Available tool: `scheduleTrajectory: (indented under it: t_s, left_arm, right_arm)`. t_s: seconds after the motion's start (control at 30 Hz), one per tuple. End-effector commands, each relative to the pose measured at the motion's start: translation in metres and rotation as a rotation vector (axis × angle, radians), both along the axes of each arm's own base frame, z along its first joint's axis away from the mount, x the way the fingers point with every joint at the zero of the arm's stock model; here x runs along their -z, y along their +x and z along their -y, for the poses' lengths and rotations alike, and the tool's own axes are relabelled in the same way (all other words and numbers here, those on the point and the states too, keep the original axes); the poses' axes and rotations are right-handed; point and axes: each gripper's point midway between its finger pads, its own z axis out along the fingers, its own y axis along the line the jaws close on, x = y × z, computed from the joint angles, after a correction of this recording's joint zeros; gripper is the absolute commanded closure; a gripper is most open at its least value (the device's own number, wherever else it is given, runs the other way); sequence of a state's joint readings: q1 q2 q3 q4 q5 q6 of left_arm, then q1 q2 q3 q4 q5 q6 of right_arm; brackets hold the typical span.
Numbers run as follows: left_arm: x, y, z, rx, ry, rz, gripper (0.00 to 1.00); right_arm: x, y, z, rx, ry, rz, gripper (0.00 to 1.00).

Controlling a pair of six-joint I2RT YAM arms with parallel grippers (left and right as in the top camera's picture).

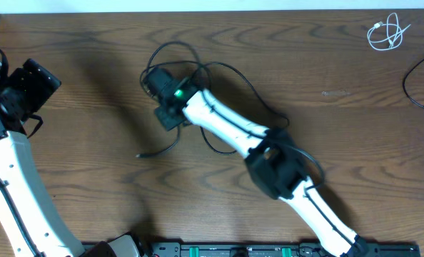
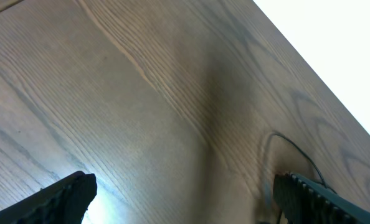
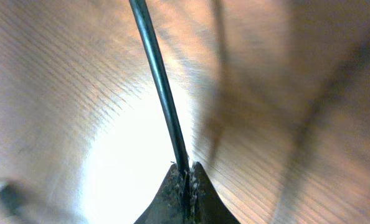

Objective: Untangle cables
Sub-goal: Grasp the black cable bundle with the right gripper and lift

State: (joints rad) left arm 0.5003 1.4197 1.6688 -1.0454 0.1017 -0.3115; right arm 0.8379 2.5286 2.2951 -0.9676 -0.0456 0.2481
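Note:
A tangle of black cables [image 1: 235, 71] loops over the middle of the table, with a loose end [image 1: 160, 149] trailing to the front left. My right gripper [image 1: 152, 82] reaches into the left side of the tangle. In the right wrist view it [image 3: 186, 171] is shut on one black cable [image 3: 160, 87], which runs straight up from the fingertips. A short white cable [image 1: 387, 33] lies coiled at the far right. My left gripper [image 1: 37, 80] hovers at the left side of the table, open [image 2: 185, 193], with only bare wood between its fingers [image 2: 70, 193].
Another black cable [image 1: 417, 86] curves in from the right edge. A thin black cord [image 2: 297, 152] shows just beyond the left gripper's right finger. The right arm [image 1: 226, 125] lies diagonally across the centre. The table's far edge [image 1: 219, 13] runs along the top.

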Motion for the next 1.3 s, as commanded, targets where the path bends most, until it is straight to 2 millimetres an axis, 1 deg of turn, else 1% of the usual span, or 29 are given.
scheduleTrajectory:
  t_s: [0.0, 0.07, 0.13, 0.2, 0.3, 0.4, 0.53, 0.57, 0.6, 0.63, 0.67, 0.7, 0.77, 0.8, 0.83, 0.9, 1.0, 1.1, 1.27]
  left_arm:
    - [-0.003, 0.001, -0.003, -0.011, 0.003, 0.004, 0.04]
    - [-0.003, 0.001, -0.003, -0.011, 0.003, 0.004, 0.04]
    - [-0.003, 0.001, -0.003, -0.011, 0.003, 0.004, 0.04]
    - [-0.003, 0.001, -0.003, -0.011, 0.003, 0.004, 0.04]
    - [-0.003, 0.001, -0.003, -0.011, 0.003, 0.004, 0.04]
    - [-0.003, 0.001, -0.003, -0.011, 0.003, 0.004, 0.04]
    - [-0.003, 0.001, -0.003, -0.011, 0.003, 0.004, 0.04]
    - [-0.003, 0.001, -0.003, -0.011, 0.003, 0.004, 0.05]
    - [-0.003, 0.001, -0.003, -0.011, 0.003, 0.004, 0.04]
    - [-0.003, 0.001, -0.003, -0.011, 0.003, 0.004, 0.04]
    - [-0.003, 0.001, -0.003, -0.011, 0.003, 0.004, 0.04]
    - [-0.003, 0.001, -0.003, -0.011, 0.003, 0.004, 0.04]
    - [-0.003, 0.001, -0.003, -0.011, 0.003, 0.004, 0.04]
    - [-0.003, 0.001, -0.003, -0.011, 0.003, 0.004, 0.04]
    - [-0.003, 0.001, -0.003, -0.011, 0.003, 0.004, 0.04]
    - [-0.003, 0.001, -0.003, -0.011, 0.003, 0.004, 0.04]
    - [-0.003, 0.001, -0.003, -0.011, 0.003, 0.004, 0.04]
    - [-0.003, 0.001, -0.003, -0.011, 0.003, 0.004, 0.04]
    - [-0.003, 0.001, -0.003, -0.011, 0.003, 0.004, 0.04]
  right_arm:
    - [-0.092, 0.008, 0.024, -0.035, 0.086, 0.059, 0.99]
    - [-0.1, 0.007, 0.043, -0.036, 0.056, 0.045, 0.99]
    - [-0.1, 0.007, 0.059, -0.03, 0.023, 0.023, 0.99]
    - [-0.092, 0.008, 0.081, 0.003, -0.04, -0.012, 0.99]
    - [-0.076, 0.008, 0.105, 0.036, -0.111, -0.068, 0.99]
    - [-0.059, 0.009, 0.117, 0.055, -0.146, -0.119, 0.99]
    - [-0.031, 0.008, 0.12, 0.055, -0.177, -0.171, 0.99]
    - [-0.016, 0.007, 0.12, 0.053, -0.198, -0.196, 0.99]
    - [-0.01, 0.006, 0.121, 0.054, -0.205, -0.206, 0.93]
    - [-0.004, 0.005, 0.121, 0.054, -0.213, -0.215, 0.8]
    - [0.003, 0.005, 0.122, 0.058, -0.221, -0.225, 0.61]
    - [0.009, 0.005, 0.122, 0.066, -0.229, -0.233, 0.49]
    - [0.018, 0.005, 0.123, 0.069, -0.238, -0.245, 0.37]
    - [0.02, 0.005, 0.123, 0.069, -0.24, -0.247, 0.33]
    - [0.025, 0.005, 0.123, 0.069, -0.244, -0.252, 0.28]
    - [0.028, 0.006, 0.122, 0.069, -0.243, -0.251, 0.17]
    - [0.031, 0.006, 0.121, 0.068, -0.242, -0.25, 0.14]
    - [0.035, 0.002, 0.117, 0.055, -0.231, -0.27, 0.11]
    - [0.038, -0.011, 0.096, -0.019, -0.146, -0.319, 0.11]
